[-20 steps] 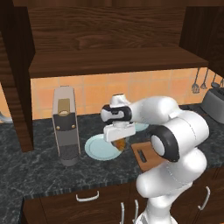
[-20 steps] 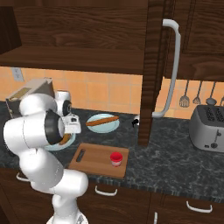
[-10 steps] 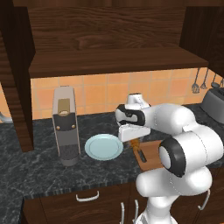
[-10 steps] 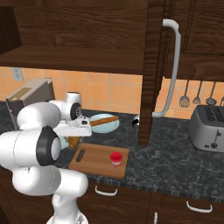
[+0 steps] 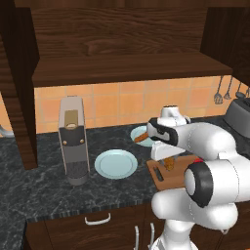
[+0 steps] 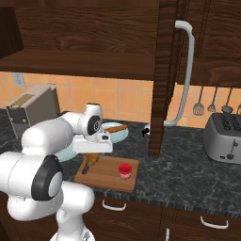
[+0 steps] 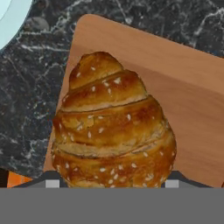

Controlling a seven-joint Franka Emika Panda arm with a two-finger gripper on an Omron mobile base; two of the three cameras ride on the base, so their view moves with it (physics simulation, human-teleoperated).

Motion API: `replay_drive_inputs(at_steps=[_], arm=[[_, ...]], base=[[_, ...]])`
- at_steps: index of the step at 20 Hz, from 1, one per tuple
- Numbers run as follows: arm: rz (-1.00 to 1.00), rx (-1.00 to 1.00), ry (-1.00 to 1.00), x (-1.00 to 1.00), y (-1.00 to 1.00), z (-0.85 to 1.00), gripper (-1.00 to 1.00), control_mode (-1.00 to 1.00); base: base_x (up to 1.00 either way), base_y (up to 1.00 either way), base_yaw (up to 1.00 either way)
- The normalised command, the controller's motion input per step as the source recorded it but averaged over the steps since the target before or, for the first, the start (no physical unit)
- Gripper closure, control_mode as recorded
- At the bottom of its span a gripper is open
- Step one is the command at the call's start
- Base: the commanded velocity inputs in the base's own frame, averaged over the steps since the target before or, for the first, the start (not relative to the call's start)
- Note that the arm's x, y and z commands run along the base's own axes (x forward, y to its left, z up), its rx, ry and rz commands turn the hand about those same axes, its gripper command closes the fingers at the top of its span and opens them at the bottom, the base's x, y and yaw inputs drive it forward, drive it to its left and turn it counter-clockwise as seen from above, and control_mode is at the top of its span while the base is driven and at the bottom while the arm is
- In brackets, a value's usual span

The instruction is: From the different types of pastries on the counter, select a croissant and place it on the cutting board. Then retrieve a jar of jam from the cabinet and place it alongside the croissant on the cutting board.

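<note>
Dark wooden drawers (image 6: 188,216) with pale handles run along the near edge, under a dark speckled stone counter (image 6: 197,176) that reaches back to an orange tiled wall (image 5: 112,105); above it hangs a dark wood cabinet (image 5: 122,58) with a broad shelf, its door (image 6: 162,80) standing open edge-on with a long pale handle. Nearest on the counter lies the cutting board (image 6: 110,175), its dark slot handle at the left end, with the jar of jam (image 6: 124,171) standing upright on its right half. Left of the board is a round pale-blue plate (image 5: 115,164), and further left stands a grey upright appliance (image 5: 73,141). Behind the board a second pale-blue plate (image 6: 118,128) carries the long brown bread stick (image 5: 143,138). A small white-and-black shaker (image 6: 146,132) sits beside the door, and far right are a grey toaster (image 6: 225,141) and hanging utensils (image 6: 203,106). The gripper (image 6: 92,157) hangs over the board's left end, fingers closed around the croissant (image 7: 114,131), which the hand view shows above the board's edge; whether it touches the wood cannot be told.
</note>
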Motion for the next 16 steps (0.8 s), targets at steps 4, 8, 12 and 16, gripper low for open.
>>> replay_drive_inputs(at_steps=[4,8,12,16], arm=[[0.0,0.0,0.0,-0.24,-0.41,-0.08,1.0,-1.0],[0.0,0.0,0.0,-0.07,-0.03,-0.39,1.0,-1.0],[0.0,0.0,0.0,-0.03,0.0,-0.32,1.0,-1.0],[0.0,0.0,0.0,0.0,0.0,-0.32,1.0,-1.0]], base=[[0.0,0.0,0.0],[0.0,0.0,0.0],[0.0,0.0,0.0],[0.0,0.0,0.0]])
